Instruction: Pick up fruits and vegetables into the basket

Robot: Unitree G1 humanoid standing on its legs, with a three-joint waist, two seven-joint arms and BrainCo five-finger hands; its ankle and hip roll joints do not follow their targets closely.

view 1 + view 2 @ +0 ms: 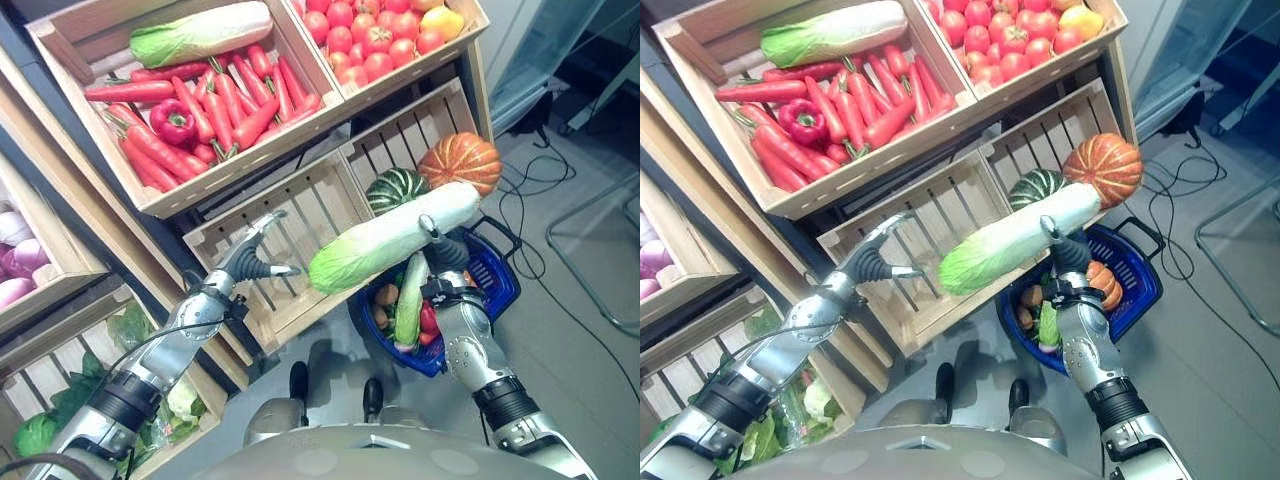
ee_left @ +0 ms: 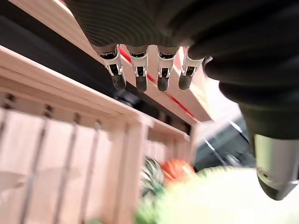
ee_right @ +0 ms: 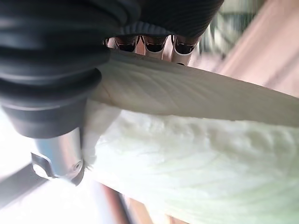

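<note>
Holding: right hand has its fingers curled round a napa cabbage, lifted level above the blue basket.
Basket: on the floor below the crates, with vegetables inside.
Left hand: fingers straight, empty, before a slatted wooden crate.

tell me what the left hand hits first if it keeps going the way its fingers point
Probably the wooden crate: the left hand has straight fingers aimed at its slats. Depth is unclear.
</note>
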